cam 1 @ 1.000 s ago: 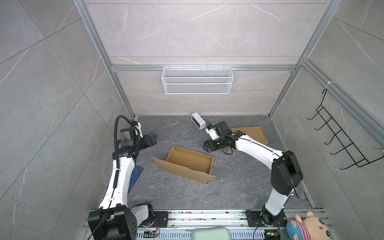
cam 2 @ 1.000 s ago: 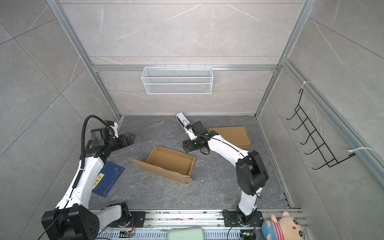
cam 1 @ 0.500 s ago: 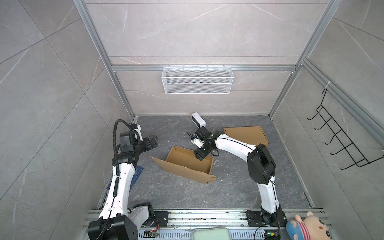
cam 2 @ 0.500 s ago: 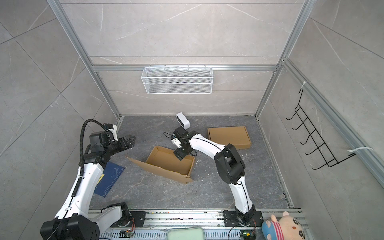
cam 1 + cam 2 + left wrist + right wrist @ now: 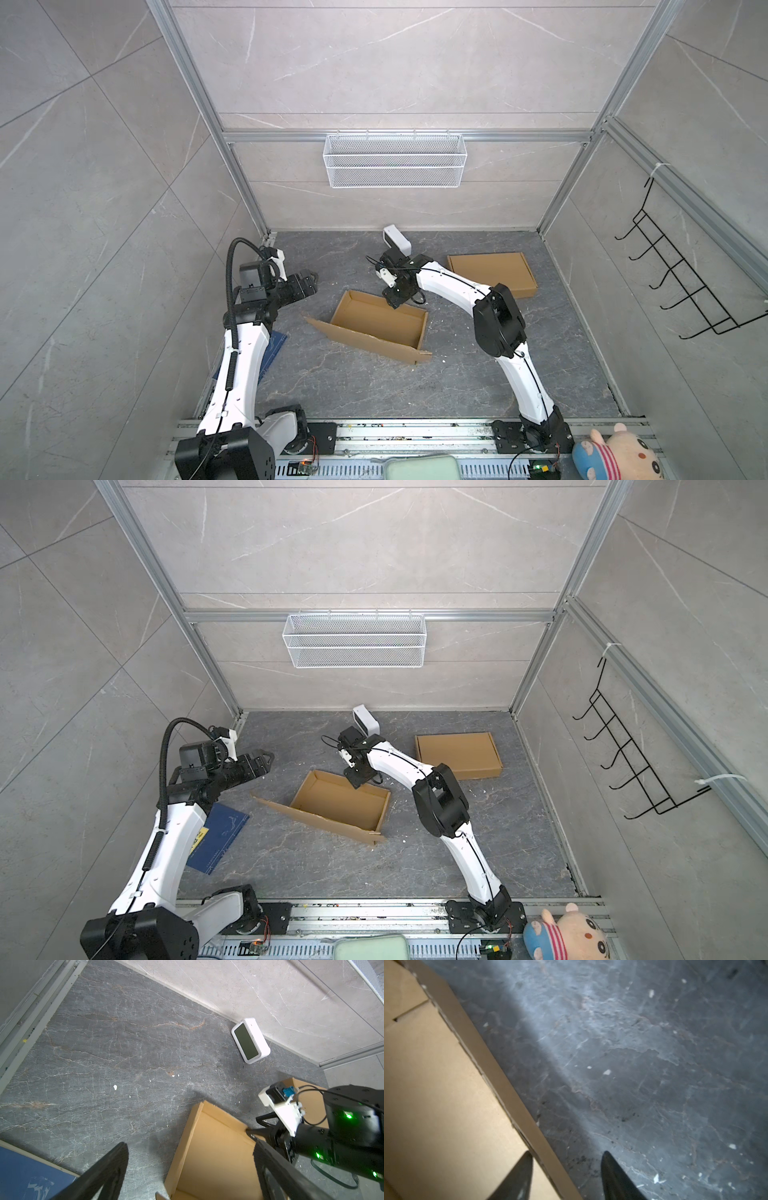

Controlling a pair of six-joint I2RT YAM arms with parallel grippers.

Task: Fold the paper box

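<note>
The paper box [image 5: 378, 328] [image 5: 340, 804] is an open brown cardboard tray in the middle of the floor, with one long flap standing up at its front left. My right gripper [image 5: 392, 302] [image 5: 356, 781] is at the box's far wall, pointing down. In the right wrist view the right gripper [image 5: 566, 1153] is open and straddles that wall [image 5: 500, 1076], one finger inside the box and one outside, with gaps on both sides. My left gripper [image 5: 309, 279] [image 5: 266, 759] hovers open to the left of the box, holding nothing. From the left wrist, the left gripper [image 5: 189, 1144] frames the box's near corner [image 5: 216, 1157].
A closed flat cardboard box [image 5: 490, 272] lies at the back right. A white clock [image 5: 397, 239] stands by the back wall. A blue book [image 5: 218, 837] lies under the left arm. A wire basket [image 5: 395, 160] hangs on the back wall.
My right gripper has swung left from beside the flat box to the open box's far wall, and its jaws have narrowed. The left arm shifted only slightly.
</note>
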